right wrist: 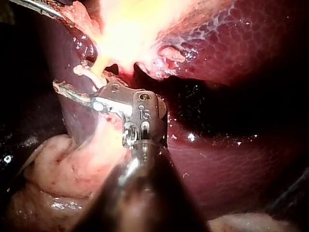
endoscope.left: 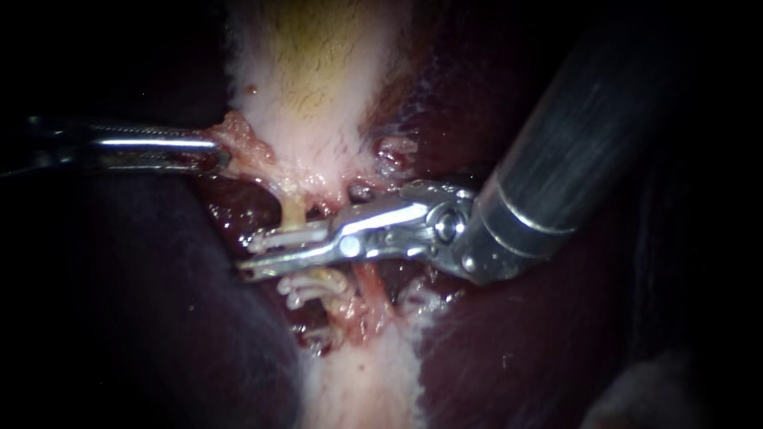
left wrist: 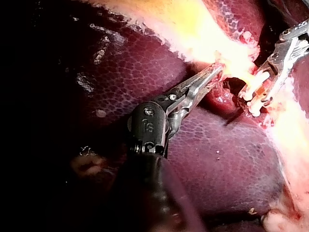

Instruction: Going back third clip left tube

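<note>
My right instrument (endoscope.left: pixel 250 256) comes in from the upper right, its long jaws lying across the pale left tube (endoscope.left: pixel 292 208) with a narrow gap between them. A white clip (endoscope.left: pixel 274 236) sits on that tube along the upper jaw. Two more white clips (endoscope.left: pixel 306 291) sit just below the jaws. The reddish right tube (endoscope.left: pixel 370 295) runs beside them. My left instrument (endoscope.left: pixel 213 151) is shut on frayed tissue (endoscope.left: pixel 235 133) at the gallbladder's edge. In the left wrist view its jaws (left wrist: pixel 215 73) pinch that tissue, with the clips (left wrist: pixel 256 96) ahead. The right wrist view shows the right instrument (right wrist: pixel 67 89) beside a clip (right wrist: pixel 83 72).
The pale gallbladder (endoscope.left: pixel 318 71) fills the upper middle, and a white band of tissue (endoscope.left: pixel 362 381) runs down the lower middle. Dark liver (endoscope.left: pixel 143 318) lies on both sides. The thick shaft (endoscope.left: pixel 572 135) of my right instrument covers the upper right.
</note>
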`<control>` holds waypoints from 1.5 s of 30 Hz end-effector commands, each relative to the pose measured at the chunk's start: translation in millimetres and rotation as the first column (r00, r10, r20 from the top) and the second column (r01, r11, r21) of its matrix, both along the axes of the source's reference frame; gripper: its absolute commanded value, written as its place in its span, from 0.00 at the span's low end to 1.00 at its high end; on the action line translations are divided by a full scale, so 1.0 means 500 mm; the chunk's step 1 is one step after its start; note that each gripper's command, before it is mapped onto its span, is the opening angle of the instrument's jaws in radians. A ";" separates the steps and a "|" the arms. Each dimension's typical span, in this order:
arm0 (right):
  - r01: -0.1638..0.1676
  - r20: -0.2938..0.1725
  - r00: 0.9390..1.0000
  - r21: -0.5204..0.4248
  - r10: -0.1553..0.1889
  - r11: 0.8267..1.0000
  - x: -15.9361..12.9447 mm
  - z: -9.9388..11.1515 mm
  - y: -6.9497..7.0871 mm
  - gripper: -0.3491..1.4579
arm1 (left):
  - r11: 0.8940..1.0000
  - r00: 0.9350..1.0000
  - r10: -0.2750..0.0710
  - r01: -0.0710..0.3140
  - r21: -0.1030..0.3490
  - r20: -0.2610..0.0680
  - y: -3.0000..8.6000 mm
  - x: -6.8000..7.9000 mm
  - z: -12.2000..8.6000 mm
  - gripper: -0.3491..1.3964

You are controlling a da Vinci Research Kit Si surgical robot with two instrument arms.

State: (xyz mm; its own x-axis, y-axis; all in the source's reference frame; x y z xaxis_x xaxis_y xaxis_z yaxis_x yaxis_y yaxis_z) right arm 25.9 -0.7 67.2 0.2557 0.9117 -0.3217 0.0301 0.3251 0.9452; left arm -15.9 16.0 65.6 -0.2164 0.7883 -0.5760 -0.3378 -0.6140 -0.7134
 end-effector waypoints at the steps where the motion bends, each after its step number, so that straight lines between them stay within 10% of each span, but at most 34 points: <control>1: -0.007 -0.001 1.000 -0.026 0.007 1.000 0.0000 0.0003 0.0001 0.46 | 1.000 1.000 0.000 0.000 0.000 0.000 0.0000 0.0000 -0.0001 0.00; 16: 0.024 0.061 0.998 -0.338 -0.004 0.941 -0.0050 0.0114 0.0006 0.47 | 1.000 1.000 0.000 0.000 -0.001 0.000 -0.0001 -0.0001 0.0000 0.00; 27: 0.034 0.040 0.999 -0.463 -0.018 0.886 -0.0115 0.0097 0.0013 0.47 | 1.000 1.000 0.000 0.000 0.000 0.000 -0.0001 0.0002 -0.0001 0.00; 33: 0.027 0.031 0.999 -0.566 -0.011 0.824 -0.0219 0.0048 0.0034 0.47 | 1.000 1.000 0.001 -0.001 0.000 0.000 -0.0001 0.0003 -0.0001 0.00; 45: 0.029 0.027 1.000 -0.627 -0.016 0.778 -0.0422 0.0009 0.0021 0.47 | 1.000 1.000 0.001 -0.001 0.000 0.000 -0.0001 0.0003 -0.0001 0.00</control>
State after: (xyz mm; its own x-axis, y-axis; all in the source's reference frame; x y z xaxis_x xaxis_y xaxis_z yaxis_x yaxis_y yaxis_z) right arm 4.3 0.3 67.6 0.2859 0.5029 -0.8157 0.0315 0.8458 0.5326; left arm -15.8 16.0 65.6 -0.2168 0.7879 -0.5764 -0.3376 -0.6145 -0.7130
